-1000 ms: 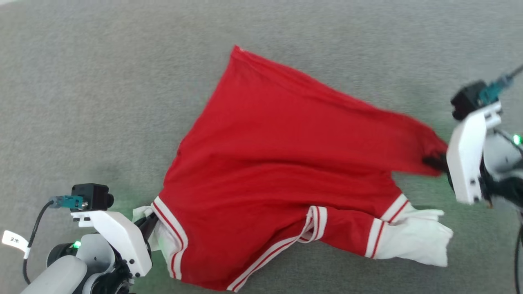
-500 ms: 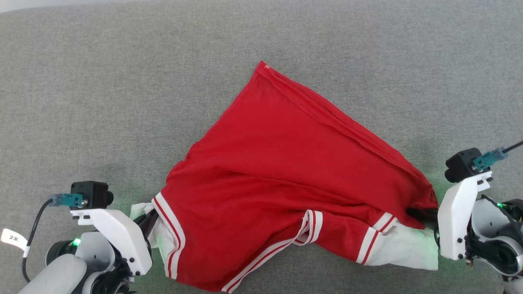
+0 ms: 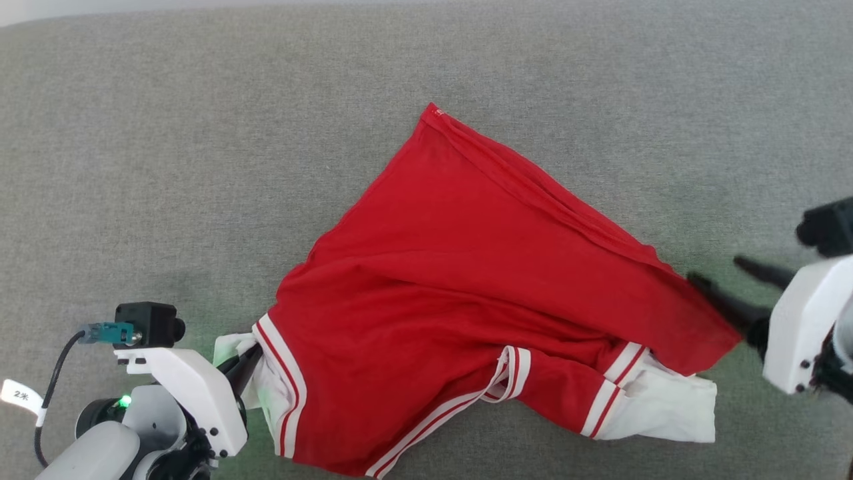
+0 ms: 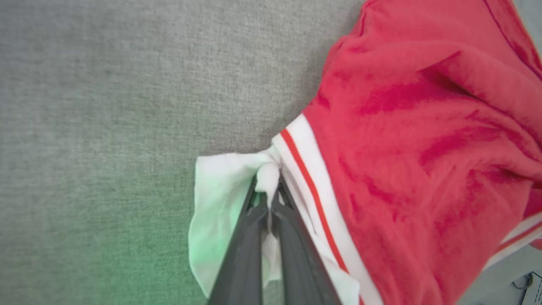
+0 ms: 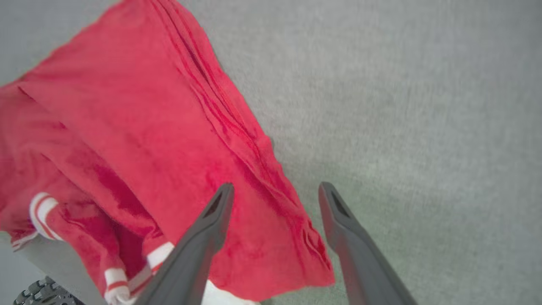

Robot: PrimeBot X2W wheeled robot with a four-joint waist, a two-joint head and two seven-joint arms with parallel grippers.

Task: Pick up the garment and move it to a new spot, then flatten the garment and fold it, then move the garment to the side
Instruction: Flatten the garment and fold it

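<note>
Garment [image 3: 466, 287] down on the grey surface [image 3: 200, 167], and it was no tidy sight: red body skewed on a diagonal, creased through the middle, hem running off to a point at the far end. At the garment's near white sleeve [image 4: 220, 182] the left gripper [image 4: 267, 186] was pinched tight, a nub of white cloth squeezed between its fingers. Over at the opposite side, the right gripper [image 5: 275, 190] hung just above the garment's red hem corner [image 5: 313, 271], fingers spread wide with nothing between them. The second sleeve [image 3: 673, 410] lay half tucked under that corner. This looked like the flattening step, with folding not yet begun. The next move seemed to call for the right gripper to take a fresh hold, probably on that buried sleeve or the corner, then draw away from the left grip to stretch the body flat.
</note>
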